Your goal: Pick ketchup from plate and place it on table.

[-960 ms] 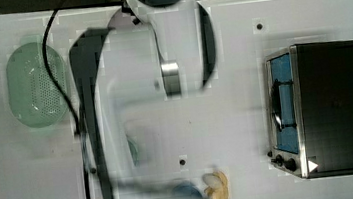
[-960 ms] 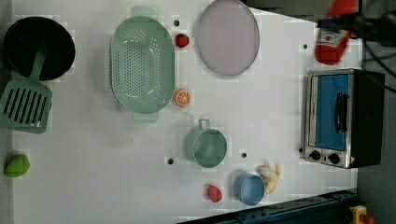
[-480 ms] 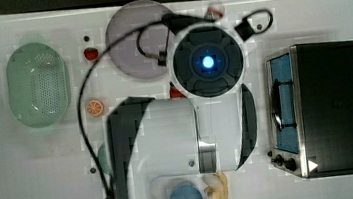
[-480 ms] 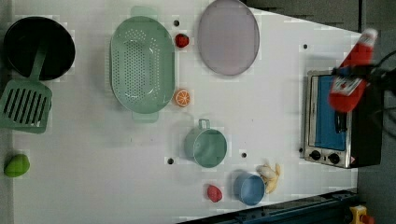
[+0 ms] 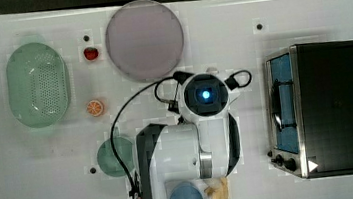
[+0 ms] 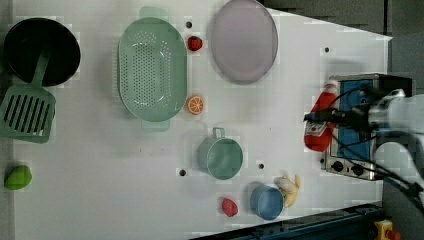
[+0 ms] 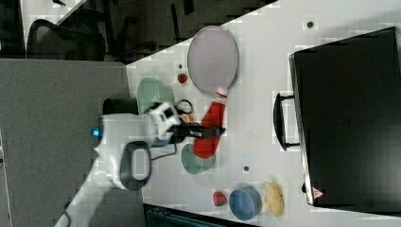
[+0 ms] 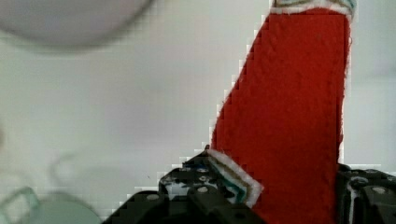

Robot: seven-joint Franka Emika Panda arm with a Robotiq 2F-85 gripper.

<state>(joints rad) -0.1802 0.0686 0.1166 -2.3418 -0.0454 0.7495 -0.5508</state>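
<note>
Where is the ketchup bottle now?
The gripper holds the ketchup off the plate; in the left view it hangs before the toaster oven.

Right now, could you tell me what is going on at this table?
A single robot arm has its gripper shut on the ketchup bottle and holds it in the air above the white table. The lilac-grey plate it belongs to is bare. The bottle is not yet set down. A toaster oven, a green basket and a green cup stand around.

In the left view the ketchup (image 6: 320, 125) sits right of the plate (image 6: 243, 41) (apart), left of the oven (image 6: 361, 125)
</note>
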